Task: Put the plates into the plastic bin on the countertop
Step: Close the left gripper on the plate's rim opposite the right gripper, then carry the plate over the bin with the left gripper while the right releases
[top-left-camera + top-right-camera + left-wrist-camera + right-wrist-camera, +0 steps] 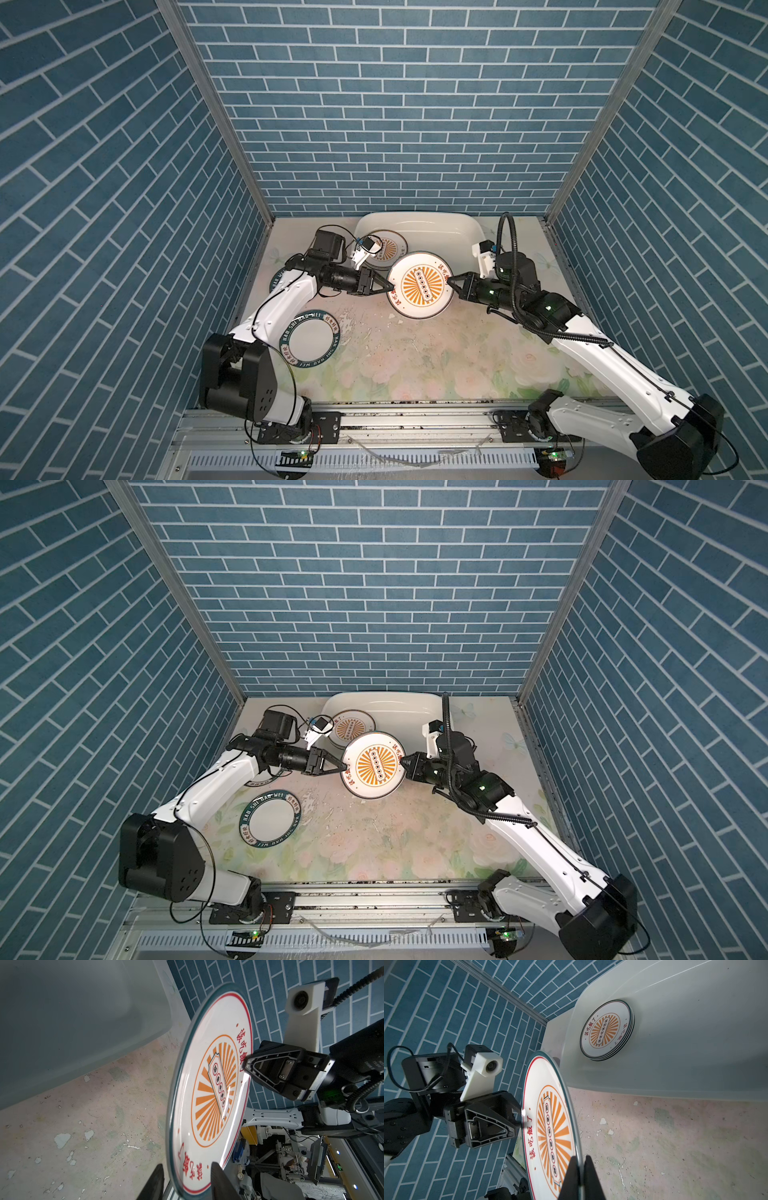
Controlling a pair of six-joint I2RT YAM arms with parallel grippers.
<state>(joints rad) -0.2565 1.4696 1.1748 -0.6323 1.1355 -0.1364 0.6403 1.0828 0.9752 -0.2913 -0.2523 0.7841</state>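
So the plate (419,284) in play is a round white one with a thin dark teal edge, a red ring inside that, red Chinese characters on two sides and a big orange sunburst in the middle with a banner shape across it. It's face up and lifted off the surface (436,365), right at the near rim of the plastic bin (457,224), and in both top views its far edge overlaps that rim. The right end effector (451,280) is clamped on the plate's rim, and the right wrist view shows both fingers pinched tight on the edge. The left end effector (390,286) is on the opposite side with its fingers straddling the rim, but I honestly can't tell if they're squeezing it or just sitting around it. Inside the bin, on the left part of its floor, there's a neat stack of plates (606,1029) with the same sunburst design on top. In the top views the left arm's wrist camera (368,247) covers part of that stack. Well in front of the bin and off to its left, a plate with a teal lettered band (309,345) lies flat on the surface. Another teal-banded plate (277,282), closer to the bin's left end, is mostly hidden under the left arm.
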